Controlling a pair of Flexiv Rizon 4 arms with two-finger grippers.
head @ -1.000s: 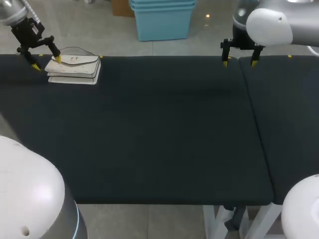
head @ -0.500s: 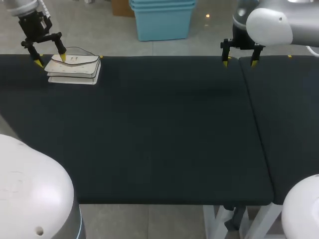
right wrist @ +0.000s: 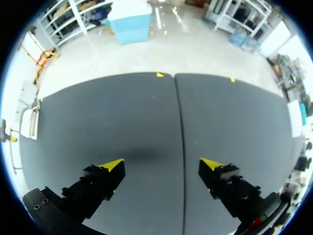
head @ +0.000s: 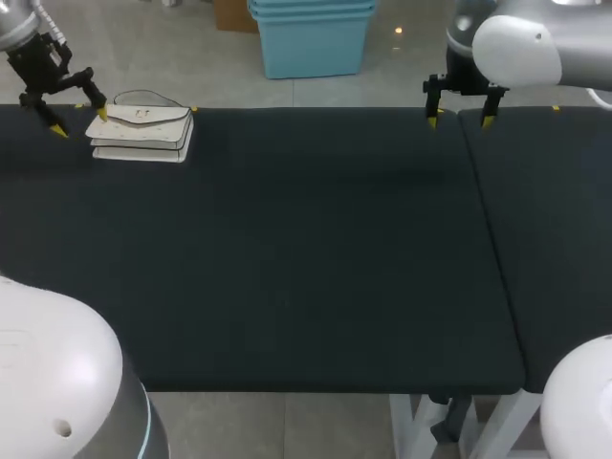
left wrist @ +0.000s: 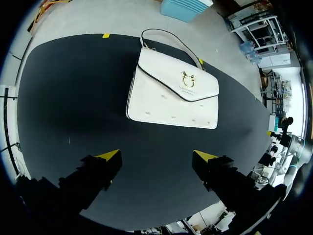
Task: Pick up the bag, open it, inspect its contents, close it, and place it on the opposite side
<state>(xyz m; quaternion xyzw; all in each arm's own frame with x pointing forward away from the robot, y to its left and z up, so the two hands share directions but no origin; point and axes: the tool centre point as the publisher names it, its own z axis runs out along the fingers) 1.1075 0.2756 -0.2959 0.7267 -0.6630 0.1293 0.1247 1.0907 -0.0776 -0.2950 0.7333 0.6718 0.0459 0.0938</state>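
**Bag [head: 142, 132] flat at the table's [head: 306, 249] far left corner**

Head view: the left gripper [head: 79, 121] hangs just beside the bag, fingers spread. The right gripper [head: 459, 120] is well apart at the far edge, fingers spread.
Left wrist view: the white bag lies ahead of the fingers, flap shut.
Right wrist view: the table lies under the parted fingers.

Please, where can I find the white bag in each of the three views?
Head view: bag at the table's far left corner.
Left wrist view: bag lying flat, ahead of the open fingers.
Right wrist view: bag tiny, edge-on, at the table's end, far off beside the fingers.
Shared landmark: the black table, with the bag near its far edge.
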